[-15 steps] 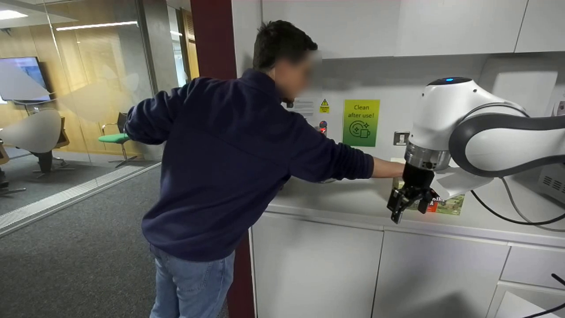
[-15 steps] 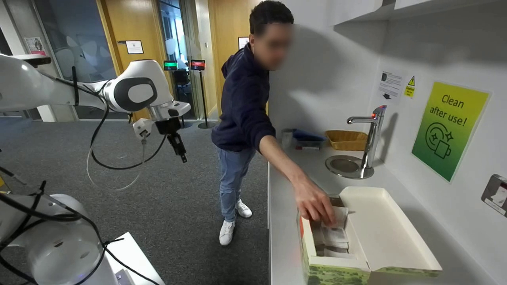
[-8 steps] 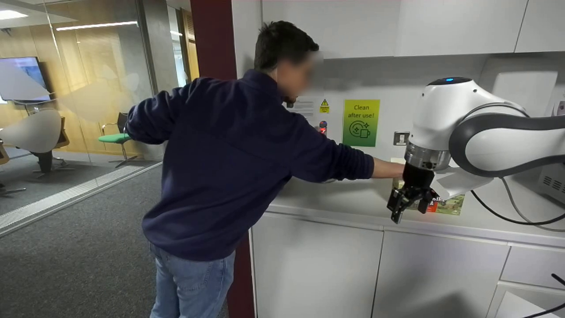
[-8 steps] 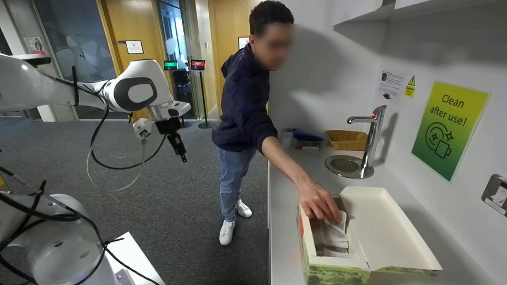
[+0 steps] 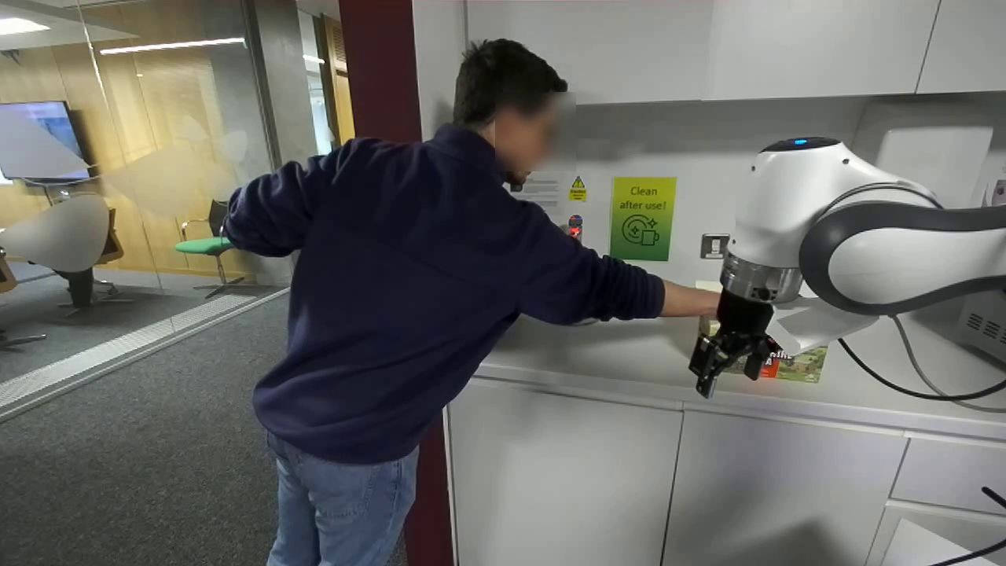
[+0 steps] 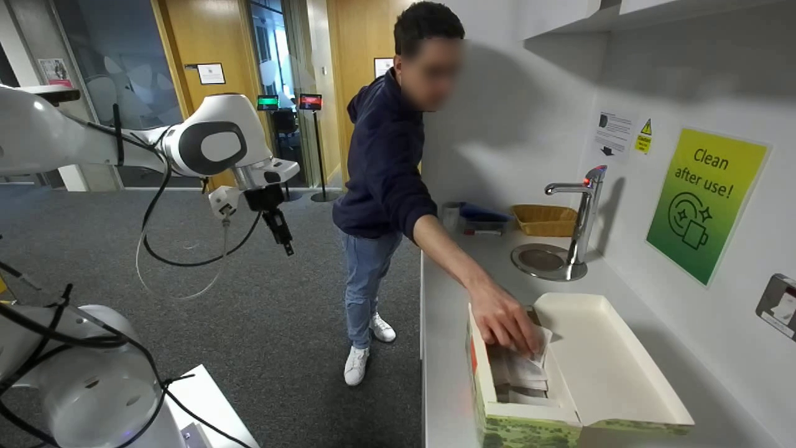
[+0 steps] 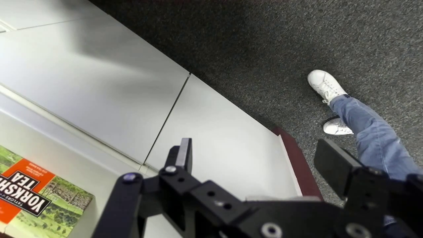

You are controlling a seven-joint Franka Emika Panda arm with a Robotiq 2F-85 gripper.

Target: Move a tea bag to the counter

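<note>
Tea bags (image 6: 527, 375), whitish and flat, overlap inside an open box (image 6: 532, 430).

My claw (image 7: 255, 153) was black with a few silvery bits. My arm (image 5: 872, 259) was white with dark grey bands, and its little light (image 5: 800, 142) glowed blue at the upper right of an exterior view. The tea box (image 7: 39, 198), at the lower left of the wrist view, had green fields, a big orange-red patch and white letters on black. The tea bags (image 6: 527, 373) looked whitish, and the counter (image 5: 597, 354) was white. The jumper (image 5: 393, 314) was dark blue, the jeans (image 5: 346, 503) light blue and the shoes (image 6: 356, 366) white. The sign (image 6: 707, 205) went from yellow down to green in both exterior views. The carpet (image 7: 264, 82) was speckled grey.
</note>
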